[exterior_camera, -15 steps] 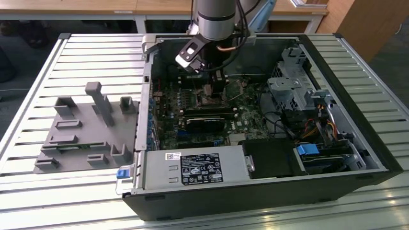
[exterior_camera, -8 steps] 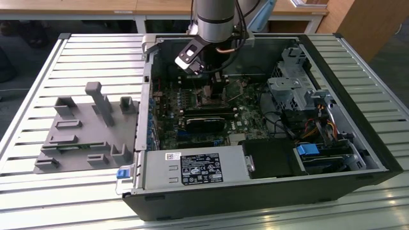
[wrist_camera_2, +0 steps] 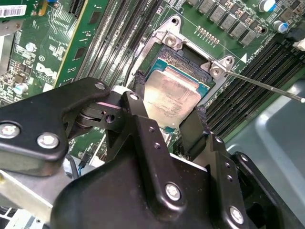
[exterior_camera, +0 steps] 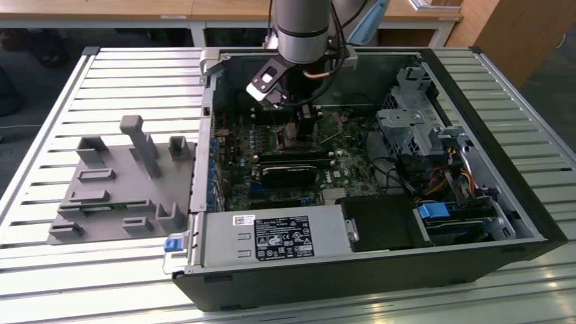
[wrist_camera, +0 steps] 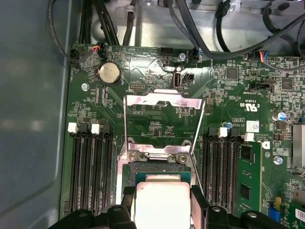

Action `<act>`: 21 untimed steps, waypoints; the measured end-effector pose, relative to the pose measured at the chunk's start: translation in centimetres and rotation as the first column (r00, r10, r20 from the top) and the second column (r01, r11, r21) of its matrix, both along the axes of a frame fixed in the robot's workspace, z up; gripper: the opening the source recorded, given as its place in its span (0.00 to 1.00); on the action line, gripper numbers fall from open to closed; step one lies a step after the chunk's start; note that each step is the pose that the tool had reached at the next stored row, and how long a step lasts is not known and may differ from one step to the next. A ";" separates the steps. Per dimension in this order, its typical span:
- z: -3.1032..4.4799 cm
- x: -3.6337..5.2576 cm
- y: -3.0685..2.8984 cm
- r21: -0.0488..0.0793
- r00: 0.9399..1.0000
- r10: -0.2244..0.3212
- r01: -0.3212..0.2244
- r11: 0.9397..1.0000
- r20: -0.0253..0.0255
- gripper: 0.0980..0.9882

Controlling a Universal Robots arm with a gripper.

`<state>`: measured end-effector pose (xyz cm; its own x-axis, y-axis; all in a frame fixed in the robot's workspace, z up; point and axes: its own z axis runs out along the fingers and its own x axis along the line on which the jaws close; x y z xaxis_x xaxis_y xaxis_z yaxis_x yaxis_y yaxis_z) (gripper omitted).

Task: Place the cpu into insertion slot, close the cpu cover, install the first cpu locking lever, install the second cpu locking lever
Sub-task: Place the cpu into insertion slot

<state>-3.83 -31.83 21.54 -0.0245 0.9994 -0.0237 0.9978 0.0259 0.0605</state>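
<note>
**Desk:** Where is the cpu in this one?

**Operator:** Between my fingertips. In both wrist views the cpu (wrist_camera_2: 167,93) (wrist_camera: 162,207) sits squarely in the gripper (wrist_camera_2: 169,98) (wrist_camera: 162,193), pale metal top up, directly over the insertion slot (wrist_camera_2: 183,59) (wrist_camera: 162,168). I cannot tell whether it is seated or a shade above.

**Desk:** And the hand?

**Operator:** Clamped on it. The two black fingers (wrist_camera_2: 193,131) press against opposite edges of the chip.

**Desk:** The cover?

**Operator:** The cpu cover (wrist_camera: 164,101) stands open just beyond the fingertips, its silver frame raised off the slot. A thin locking lever (wrist_camera_2: 267,86) juts out past one finger, lifted free.

**Desk:** Around that?

**Operator:** Long black memory slots (wrist_camera: 90,171) run on either side of the hand, and a coin battery (wrist_camera: 108,73) lies farther ahead on the green motherboard (wrist_camera: 224,95). In the exterior view I see the arm (exterior_camera: 301,27) reaching down into the open computer case (exterior_camera: 360,283). The memory module is near the gripper (exterior_camera: 286,108), and a grey parts holder (exterior_camera: 117,196) sits well away on the slatted table (exterior_camera: 108,270).
</note>
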 end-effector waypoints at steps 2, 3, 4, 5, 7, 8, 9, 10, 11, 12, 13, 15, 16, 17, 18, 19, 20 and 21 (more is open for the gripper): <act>-0.17 -0.02 0.02 0.000 1.000 0.000 0.000 1.000 0.000 0.50; -0.25 -0.02 0.04 0.000 1.000 -0.001 0.001 1.000 0.000 0.50; -0.33 -0.03 0.06 0.000 1.000 -0.003 0.003 1.000 0.000 0.50; -0.40 -0.04 0.07 0.000 1.000 -0.005 0.005 1.000 0.000 0.50; -0.53 -0.11 0.07 0.000 1.000 -0.008 0.008 1.000 0.000 0.50; -0.60 -0.14 0.07 0.000 1.000 -0.008 0.008 1.000 0.000 0.50; -0.67 -0.15 0.07 0.000 1.000 -0.008 0.008 1.000 0.000 0.50; -0.76 -0.15 0.07 0.000 1.000 -0.008 0.008 1.000 0.000 0.50; -0.84 -0.15 0.07 0.000 1.000 -0.008 0.008 1.000 0.000 0.50; -0.90 -0.16 0.08 0.000 1.000 -0.008 0.008 1.000 0.000 0.50; -0.96 -0.16 0.08 0.000 1.000 -0.008 0.008 1.000 0.000 0.50; -1.04 -0.16 0.08 0.000 1.000 -0.008 0.008 1.000 0.000 0.50; -1.07 -0.16 0.07 0.000 1.000 -0.008 0.008 1.000 0.000 0.50; -1.10 -0.16 0.07 0.000 1.000 -0.008 0.008 1.000 0.000 0.50; -1.13 -0.15 0.08 0.000 1.000 -0.008 0.008 1.000 0.000 0.50; -1.16 -0.13 0.08 0.000 1.000 -0.008 0.008 1.000 0.000 0.50; -1.19 -0.11 0.08 0.000 1.000 -0.008 0.008 1.000 0.000 0.50; -1.22 -0.08 0.08 0.000 1.000 -0.008 0.008 1.000 0.000 0.50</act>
